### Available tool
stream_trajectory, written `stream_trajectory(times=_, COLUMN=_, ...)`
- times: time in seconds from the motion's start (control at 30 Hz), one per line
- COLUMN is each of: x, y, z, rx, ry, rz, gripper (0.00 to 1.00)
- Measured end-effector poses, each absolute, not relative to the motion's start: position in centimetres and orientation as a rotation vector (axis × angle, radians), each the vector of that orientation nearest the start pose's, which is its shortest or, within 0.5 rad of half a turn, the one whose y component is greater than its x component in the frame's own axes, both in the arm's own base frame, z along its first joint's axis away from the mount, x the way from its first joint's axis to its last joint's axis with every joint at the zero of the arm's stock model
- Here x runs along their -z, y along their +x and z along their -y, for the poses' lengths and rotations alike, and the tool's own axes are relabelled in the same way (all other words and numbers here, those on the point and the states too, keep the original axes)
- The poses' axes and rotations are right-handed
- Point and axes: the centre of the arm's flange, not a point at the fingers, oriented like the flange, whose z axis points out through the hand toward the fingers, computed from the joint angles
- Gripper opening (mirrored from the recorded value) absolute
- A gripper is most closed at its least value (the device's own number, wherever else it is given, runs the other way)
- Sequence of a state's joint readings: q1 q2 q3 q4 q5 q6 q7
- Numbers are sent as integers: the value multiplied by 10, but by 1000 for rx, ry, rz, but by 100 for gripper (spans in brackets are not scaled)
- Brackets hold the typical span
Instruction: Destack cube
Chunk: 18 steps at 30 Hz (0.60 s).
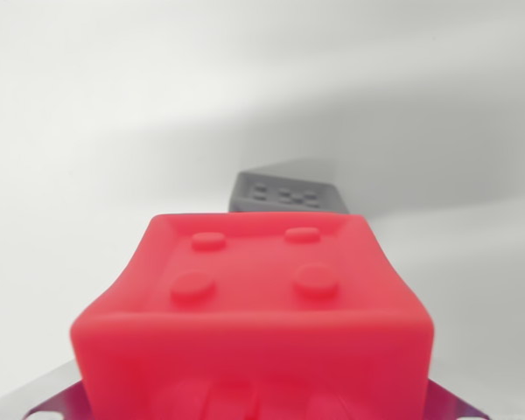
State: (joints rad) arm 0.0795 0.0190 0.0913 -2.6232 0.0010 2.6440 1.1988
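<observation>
Wrist camera sits very near the red cube (254, 302), facing a white surface (87, 131).

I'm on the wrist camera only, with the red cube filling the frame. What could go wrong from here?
1. The red cube blocks most of the wrist view and the fingers are only partly visible, so grip quality cannot be fully checked; it may slip.
2. The grey block sits just beyond it and is partly hidden; a forward move could knock it.
3. The close blur and the plain white surface make height hard to judge, so any lowering could end in a hard contact.
</observation>
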Motion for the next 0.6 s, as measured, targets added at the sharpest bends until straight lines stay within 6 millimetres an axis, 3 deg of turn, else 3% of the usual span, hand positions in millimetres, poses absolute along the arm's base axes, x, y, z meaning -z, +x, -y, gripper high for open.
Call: stream_trajectory(times=0.6, x=-238, y=448, z=-74, rx=1, ry=-2832, rz=-1350, gripper=0)
